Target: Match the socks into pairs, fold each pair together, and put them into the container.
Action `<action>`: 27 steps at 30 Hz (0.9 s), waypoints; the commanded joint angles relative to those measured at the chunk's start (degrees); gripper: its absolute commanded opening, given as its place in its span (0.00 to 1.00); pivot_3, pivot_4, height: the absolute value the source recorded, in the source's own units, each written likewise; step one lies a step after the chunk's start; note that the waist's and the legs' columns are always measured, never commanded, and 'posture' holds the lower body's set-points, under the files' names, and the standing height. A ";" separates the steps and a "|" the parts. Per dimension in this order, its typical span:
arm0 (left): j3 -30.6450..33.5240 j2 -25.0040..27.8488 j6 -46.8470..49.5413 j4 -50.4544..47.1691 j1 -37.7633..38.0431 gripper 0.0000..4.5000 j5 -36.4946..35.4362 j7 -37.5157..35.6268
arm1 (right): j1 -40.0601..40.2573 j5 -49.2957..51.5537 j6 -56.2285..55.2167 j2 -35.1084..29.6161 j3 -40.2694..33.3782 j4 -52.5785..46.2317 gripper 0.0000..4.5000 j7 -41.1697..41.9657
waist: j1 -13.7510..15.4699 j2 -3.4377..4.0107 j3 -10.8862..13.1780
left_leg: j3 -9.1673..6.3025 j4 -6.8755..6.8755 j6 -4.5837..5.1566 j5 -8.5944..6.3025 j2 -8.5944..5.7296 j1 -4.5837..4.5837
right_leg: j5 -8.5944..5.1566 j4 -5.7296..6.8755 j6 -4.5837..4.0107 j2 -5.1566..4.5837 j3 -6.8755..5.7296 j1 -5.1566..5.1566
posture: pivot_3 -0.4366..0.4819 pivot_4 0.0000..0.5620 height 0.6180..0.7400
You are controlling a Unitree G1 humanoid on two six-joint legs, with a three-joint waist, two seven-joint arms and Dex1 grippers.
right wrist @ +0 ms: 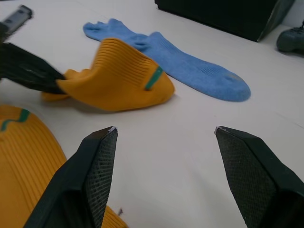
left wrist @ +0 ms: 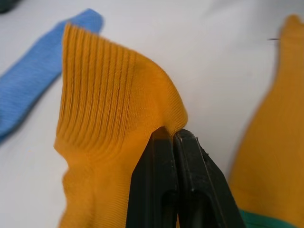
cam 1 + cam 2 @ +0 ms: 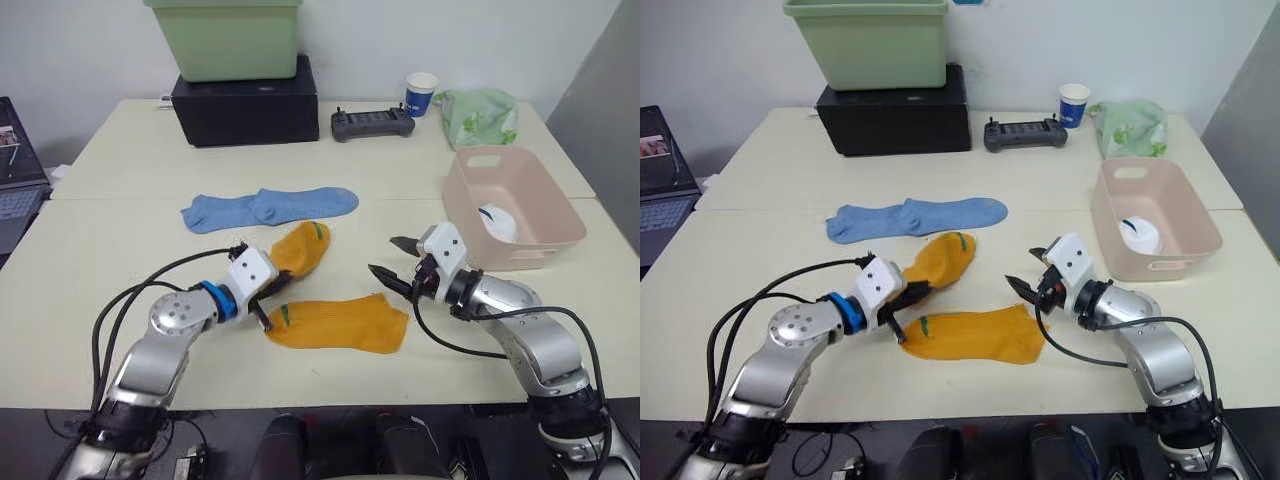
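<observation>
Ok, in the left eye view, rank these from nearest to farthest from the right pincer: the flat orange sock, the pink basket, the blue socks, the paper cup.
1. Flat orange sock, just to the left of the right pincer, which is open.
2. Pink basket, to its right and a little farther back.
3. Blue socks, farther back on the left.
4. Paper cup, at the table's far edge.

Bare table (image 3: 120, 235) between right gripper (image 3: 398, 258) and blue socks; open lane there. Flat orange sock (image 3: 345, 323) lies just beside the spread fingers; pinched orange sock (image 3: 303, 247) and left gripper (image 3: 262, 304) block the near-left. Blue socks (image 3: 270, 207) lie across mid-table. Black box (image 3: 245, 102) closes the back.
</observation>
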 commanded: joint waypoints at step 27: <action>-4.66 1.64 -9.20 -1.88 -1.66 0.04 2.90 -0.06 | -1.11 -1.31 -5.72 -0.71 -1.03 3.55 0.78 2.59 | -0.01 0.00 0.00 | 0.02 -0.02 0.01 -0.01 0.03 0.04 | 0.00 -0.02 -0.01 0.12 0.08 0.00 | 0.48 0.27 1.00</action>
